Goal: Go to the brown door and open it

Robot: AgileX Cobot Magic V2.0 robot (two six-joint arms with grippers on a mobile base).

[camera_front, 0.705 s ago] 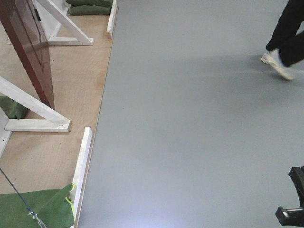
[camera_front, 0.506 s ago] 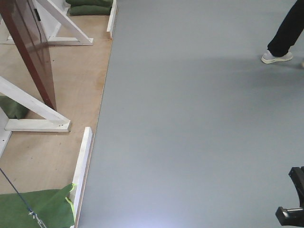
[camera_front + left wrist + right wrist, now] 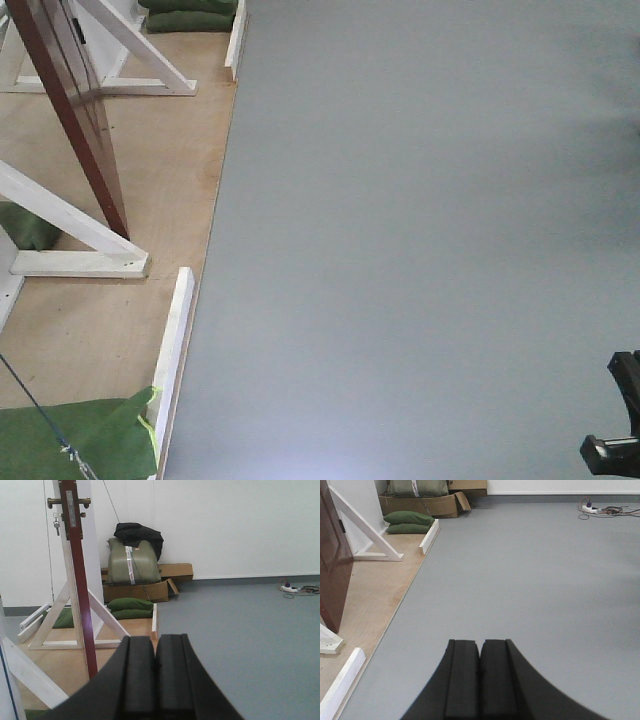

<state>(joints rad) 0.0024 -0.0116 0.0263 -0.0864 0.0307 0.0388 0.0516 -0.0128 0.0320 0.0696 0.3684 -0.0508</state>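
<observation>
The brown door [image 3: 75, 110] stands ajar in a white wooden frame at the upper left of the front view. In the left wrist view I see the door [image 3: 80, 595] edge-on, with its brass handle [image 3: 69, 502] and hanging keys at the top. The door [image 3: 332, 565] also shows at the left edge of the right wrist view. My left gripper [image 3: 155, 650] is shut and empty, well short of the door. My right gripper [image 3: 480, 652] is shut and empty over grey floor.
White braces [image 3: 80, 235] and a plywood base [image 3: 150, 200] hold the door frame. Green sandbags [image 3: 70, 440] weigh it down. Boxes and a green case [image 3: 131, 562] stand by the far wall. Cables [image 3: 300, 588] lie at the right. Grey floor [image 3: 420, 250] spreads to the right.
The door has swung, its lower edge moving right in the front view. The person walking at the upper right has left the view.
</observation>
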